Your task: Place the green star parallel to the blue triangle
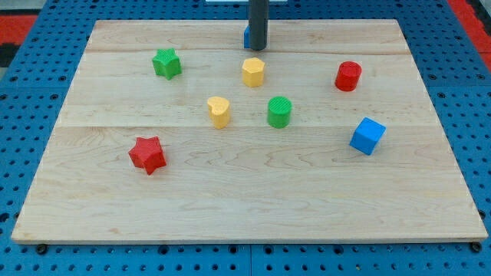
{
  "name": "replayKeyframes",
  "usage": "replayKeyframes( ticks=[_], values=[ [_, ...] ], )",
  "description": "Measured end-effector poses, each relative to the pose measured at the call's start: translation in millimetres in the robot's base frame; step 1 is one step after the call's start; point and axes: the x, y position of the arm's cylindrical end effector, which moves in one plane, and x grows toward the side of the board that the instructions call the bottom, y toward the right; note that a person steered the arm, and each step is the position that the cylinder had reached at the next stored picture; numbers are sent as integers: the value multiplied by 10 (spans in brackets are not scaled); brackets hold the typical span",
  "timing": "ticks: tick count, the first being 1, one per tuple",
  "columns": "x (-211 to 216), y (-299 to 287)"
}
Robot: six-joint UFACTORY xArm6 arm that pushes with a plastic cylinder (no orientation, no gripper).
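The green star (166, 63) sits near the board's top left. A blue block (247, 36), mostly hidden behind my rod, shows only a thin sliver at the top centre; its shape cannot be made out. My tip (258, 48) rests at the top centre, right against that blue block, well to the right of the green star and just above the yellow hexagon (253, 72).
A yellow heart (219, 111) and a green cylinder (279, 112) lie mid-board. A red cylinder (347, 76) is at the upper right, a blue cube (367, 136) at the right, a red star (147, 155) at the lower left. The wooden board (245, 207) ends at blue pegboard.
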Motion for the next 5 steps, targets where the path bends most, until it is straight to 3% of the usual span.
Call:
replayKeyframes(
  ticks=[3, 5],
  values=[
    [717, -967],
    [798, -1532]
  ],
)
